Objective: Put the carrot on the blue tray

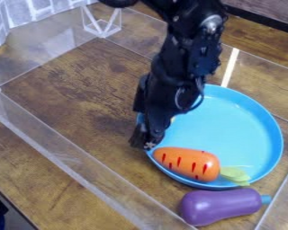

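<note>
Carrot [187,163] lay on its side at the near rim of the blue tray [248,121], orange body resting on the blue surface, pale green leafy top pointing right along the rim. Seemed to overhang the near edge a little, though hard to tell from this angle. Not held by anything.

Gripper [143,137] hung just left of the carrot's blunt end, pointed steeply down, tips low beside the tray's left rim and close to the wooden bench [62,99]. Fingers stood spread wide, pinching nothing; whether a tip touched the rim or the carrot could not be told, black parts merging there.

Purple eggplant [220,206] lay on the bench just in front of the tray, apart from the carrot, inside the clear plastic walls [62,148] fencing the work area.

Judged from the lie of things: task looked essentially done, carrot already on the tray and let go. Left, at most, lifting the arm clear without knocking the carrot off the rim, and perhaps nudging it farther inward if the perch proved unsteady.
</note>
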`<state>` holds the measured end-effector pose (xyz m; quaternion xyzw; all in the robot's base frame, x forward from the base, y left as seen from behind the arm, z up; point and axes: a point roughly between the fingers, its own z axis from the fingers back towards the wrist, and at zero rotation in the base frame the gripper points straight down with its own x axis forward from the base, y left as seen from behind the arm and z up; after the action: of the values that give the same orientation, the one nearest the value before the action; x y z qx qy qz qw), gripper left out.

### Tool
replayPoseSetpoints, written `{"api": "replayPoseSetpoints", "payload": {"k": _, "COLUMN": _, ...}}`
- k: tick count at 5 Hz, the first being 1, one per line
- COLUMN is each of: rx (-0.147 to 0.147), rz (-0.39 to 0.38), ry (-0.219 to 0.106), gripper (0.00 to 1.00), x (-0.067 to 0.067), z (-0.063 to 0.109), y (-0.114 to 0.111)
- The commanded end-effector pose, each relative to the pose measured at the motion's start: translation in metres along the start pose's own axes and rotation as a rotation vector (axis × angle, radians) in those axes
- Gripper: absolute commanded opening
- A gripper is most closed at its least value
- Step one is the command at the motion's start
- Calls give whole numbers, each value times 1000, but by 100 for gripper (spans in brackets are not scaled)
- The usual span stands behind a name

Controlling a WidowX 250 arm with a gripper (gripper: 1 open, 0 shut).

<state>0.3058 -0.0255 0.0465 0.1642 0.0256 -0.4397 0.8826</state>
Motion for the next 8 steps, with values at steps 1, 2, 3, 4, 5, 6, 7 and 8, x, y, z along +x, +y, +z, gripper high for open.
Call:
{"api": "replayPoseSetpoints", "payload": {"k": 1, "rx": 21, "rz": 3, "ry": 1, "gripper": 100, "x": 0, "z": 10, "y": 6}}
{"api": "replayPoseSetpoints", "payload": {"k": 2, "rx": 25, "rz": 9, "ry": 12, "gripper": 0, "x": -2, "z": 13, "y": 10}}
{"api": "replayPoseSetpoints", "payload": {"k": 3, "rx": 28, "rz": 17, "ry": 26, "gripper": 100, "x": -5, "z": 14, "y": 15}}
{"api": "replayPoseSetpoints", "payload": {"k": 4, "rx": 23, "rz": 27, "ry": 41, "gripper": 100, "x": -7, "z": 12, "y": 20}}
{"api": "replayPoseSetpoints", "payload": {"k": 5, "rx": 29, "rz": 23, "ry": 37, "gripper": 100, "x": -3, "z": 8, "y": 21}}
{"api": "replayPoseSetpoints", "payload": {"k": 6, "rx": 36, "rz": 23, "ry": 34, "gripper": 100, "x": 2, "z": 6, "y": 22}}
{"api": "replayPoseSetpoints", "payload": {"k": 7, "rx": 46, "rz": 31, "ry": 31, "gripper": 100, "x": 3, "z": 8, "y": 28}}
{"api": "replayPoseSetpoints", "payload": {"k": 8, "rx": 54, "rz": 37, "ry": 28, "gripper": 100, "x": 5, "z": 8, "y": 32}}
